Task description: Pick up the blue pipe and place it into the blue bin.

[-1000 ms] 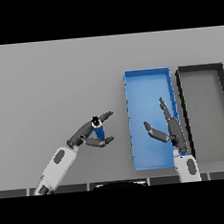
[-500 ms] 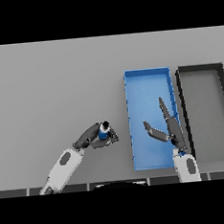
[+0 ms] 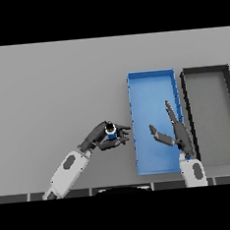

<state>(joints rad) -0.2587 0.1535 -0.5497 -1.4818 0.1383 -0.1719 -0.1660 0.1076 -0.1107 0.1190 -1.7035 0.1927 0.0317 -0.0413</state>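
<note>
now the left hand (image 3: 105,137), fingers curled round the blue pipe (image 3: 110,132), has carried it closer to the blue bin (image 3: 151,79). the right hand (image 3: 176,131) hovers open over the bin, so the drop looks near.

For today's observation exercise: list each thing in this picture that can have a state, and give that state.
blue pipe: held in the left hand, outside the bin
left hand: shut on the pipe
right hand: open, over the blue bin
blue bin: holds no pipe
black bin: nothing visible inside
</note>
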